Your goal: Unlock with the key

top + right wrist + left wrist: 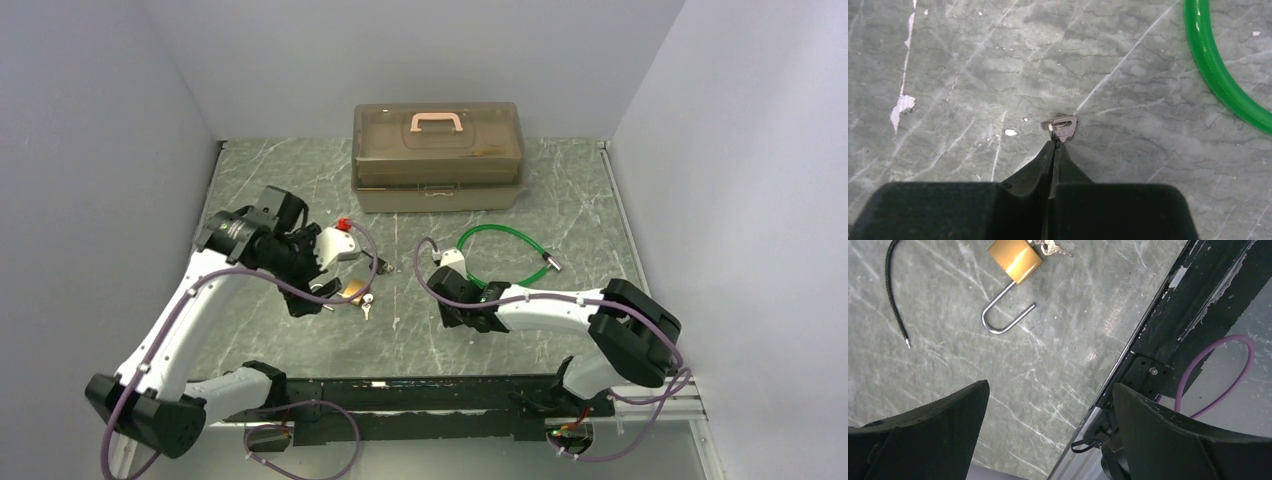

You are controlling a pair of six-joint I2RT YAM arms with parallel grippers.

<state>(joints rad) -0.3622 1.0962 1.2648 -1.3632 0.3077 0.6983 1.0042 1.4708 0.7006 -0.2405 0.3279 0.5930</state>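
Observation:
A brass padlock lies on the marble table, its steel shackle swung free at one end and a bunch of keys at its base. In the top view the padlock sits just right of my left gripper. That left gripper is wide open and holds nothing, with the padlock ahead of its fingers. My right gripper is shut, pinching a small grey key whose head sticks out past the fingertips. From above, the right gripper points down at mid-table; the key is hidden there.
A green cable loop lies right of the right gripper, also at the upper right of the right wrist view. A brown toolbox with a pink handle stands at the back. A thin black cord lies left of the padlock. The black front rail runs close by.

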